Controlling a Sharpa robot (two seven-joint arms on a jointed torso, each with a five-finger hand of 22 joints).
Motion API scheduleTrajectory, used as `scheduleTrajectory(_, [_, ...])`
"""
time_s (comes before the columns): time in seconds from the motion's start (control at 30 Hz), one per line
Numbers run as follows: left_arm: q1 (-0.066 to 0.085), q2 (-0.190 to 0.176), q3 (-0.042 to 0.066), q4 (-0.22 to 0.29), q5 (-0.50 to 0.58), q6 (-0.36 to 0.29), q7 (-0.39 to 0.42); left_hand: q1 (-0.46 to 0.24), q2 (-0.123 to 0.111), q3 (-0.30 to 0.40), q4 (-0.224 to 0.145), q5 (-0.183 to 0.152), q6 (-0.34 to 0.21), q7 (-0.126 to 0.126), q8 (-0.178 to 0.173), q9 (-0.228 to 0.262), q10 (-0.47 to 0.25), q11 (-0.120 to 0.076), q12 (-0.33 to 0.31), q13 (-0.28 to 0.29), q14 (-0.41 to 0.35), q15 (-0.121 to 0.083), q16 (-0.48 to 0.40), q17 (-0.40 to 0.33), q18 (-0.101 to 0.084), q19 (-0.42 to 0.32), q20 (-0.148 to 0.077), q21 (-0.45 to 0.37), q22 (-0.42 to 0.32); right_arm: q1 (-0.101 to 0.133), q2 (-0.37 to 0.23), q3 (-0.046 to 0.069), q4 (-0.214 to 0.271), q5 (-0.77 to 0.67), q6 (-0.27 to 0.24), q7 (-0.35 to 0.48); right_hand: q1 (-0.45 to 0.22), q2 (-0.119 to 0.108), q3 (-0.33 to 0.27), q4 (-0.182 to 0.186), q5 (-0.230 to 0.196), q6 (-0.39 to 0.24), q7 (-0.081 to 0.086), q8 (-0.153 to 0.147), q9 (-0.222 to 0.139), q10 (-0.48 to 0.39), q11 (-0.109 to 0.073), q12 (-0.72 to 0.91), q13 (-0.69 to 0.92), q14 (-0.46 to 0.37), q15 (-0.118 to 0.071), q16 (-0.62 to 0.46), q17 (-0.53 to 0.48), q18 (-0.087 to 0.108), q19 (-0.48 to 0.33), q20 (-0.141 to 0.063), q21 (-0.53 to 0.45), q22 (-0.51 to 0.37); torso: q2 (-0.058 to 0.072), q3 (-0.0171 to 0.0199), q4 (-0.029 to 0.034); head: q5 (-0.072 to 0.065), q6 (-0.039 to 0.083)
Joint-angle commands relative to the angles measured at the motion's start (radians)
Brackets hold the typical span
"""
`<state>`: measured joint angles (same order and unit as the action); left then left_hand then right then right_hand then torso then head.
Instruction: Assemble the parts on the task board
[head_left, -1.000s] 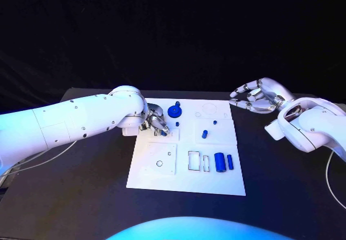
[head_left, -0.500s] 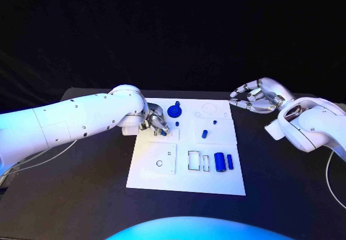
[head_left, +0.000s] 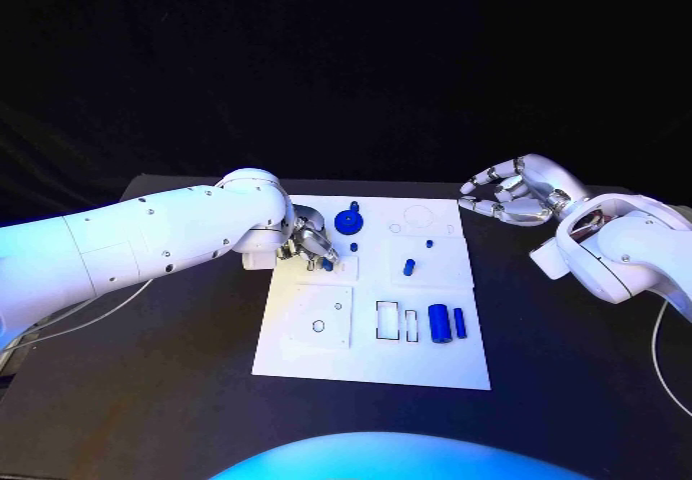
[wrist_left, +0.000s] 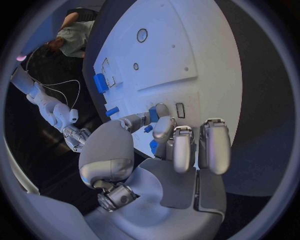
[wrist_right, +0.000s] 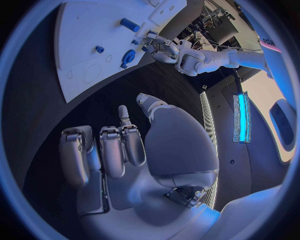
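Blue part (wrist_left: 153, 114) sits pinched in the left robot hand (head_left: 315, 247) over the task board (head_left: 325, 358), seemingly for insertion; the right robot hand (head_left: 508, 199) waits released.

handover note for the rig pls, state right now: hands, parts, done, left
Left robot hand: down at the board's far left corner, fingers on a small blue part; whether it is gripped, I cannot tell.
Right robot hand: off the board's far right corner, above the table, fingers curled, holding nothing.
White board: round blue part at the far edge, small blue piece mid-board, two blue cylinders beside empty rectangular slots.
Done: cannot tell from the pictures.
Left: empty slots still to fill.
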<state>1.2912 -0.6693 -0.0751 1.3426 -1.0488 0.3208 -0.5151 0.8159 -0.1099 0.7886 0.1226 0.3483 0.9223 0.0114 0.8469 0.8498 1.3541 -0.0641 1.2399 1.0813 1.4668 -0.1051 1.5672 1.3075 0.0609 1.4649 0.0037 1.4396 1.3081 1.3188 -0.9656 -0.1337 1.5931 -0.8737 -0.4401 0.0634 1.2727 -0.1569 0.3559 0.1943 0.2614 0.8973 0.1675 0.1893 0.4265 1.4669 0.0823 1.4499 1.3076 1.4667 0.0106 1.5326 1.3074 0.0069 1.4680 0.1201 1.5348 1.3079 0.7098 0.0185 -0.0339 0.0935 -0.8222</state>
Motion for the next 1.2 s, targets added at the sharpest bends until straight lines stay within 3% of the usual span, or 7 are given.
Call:
scheduleTrajectory(0.03, [-0.012, -0.001, -0.009, -0.005, -0.012, 0.038, -0.028, -0.014, -0.003, -0.006, 0.007, -0.002, -0.003, -0.003, -0.003, -0.001, -0.002, 0.007, 0.001, 0.001, 0.104, -0.005, 0.004, 0.263, -0.009, 0.008, -0.004, -0.004, 0.022, -0.001, -0.001, 0.0, 0.002, -0.008, 0.009, 0.002, -0.01, 0.0, -0.001, 0.004, 0.004, 0.0, -0.006, 0.003, 0.001, -0.001, -0.005, -0.003, 0.141, 0.076, -0.006, -0.004, 0.139, 0.005, 0.075, -0.008, -0.006, 0.239, 0.0, 0.0003, 0.0, 0.0, 0.0])
scheduleTrajectory(1.2, [-0.012, -0.002, -0.009, -0.002, -0.015, 0.09, -0.028, -0.042, -0.038, -0.077, 0.036, -0.004, 0.005, -0.005, 0.0, 0.0, 0.0, 0.006, 0.006, 0.005, 0.104, -0.006, 0.004, 0.263, -0.01, 0.01, -0.004, -0.002, 0.028, -0.001, -0.004, 0.0, 0.003, -0.009, 0.009, 0.005, -0.011, -0.001, 0.0, 0.004, 0.004, -0.001, -0.006, 0.004, 0.001, -0.001, -0.005, -0.003, 0.141, 0.076, -0.006, -0.005, 0.136, 0.005, 0.074, -0.008, -0.008, 0.239, 0.0, 0.0001, 0.0005, 0.001, -0.002])
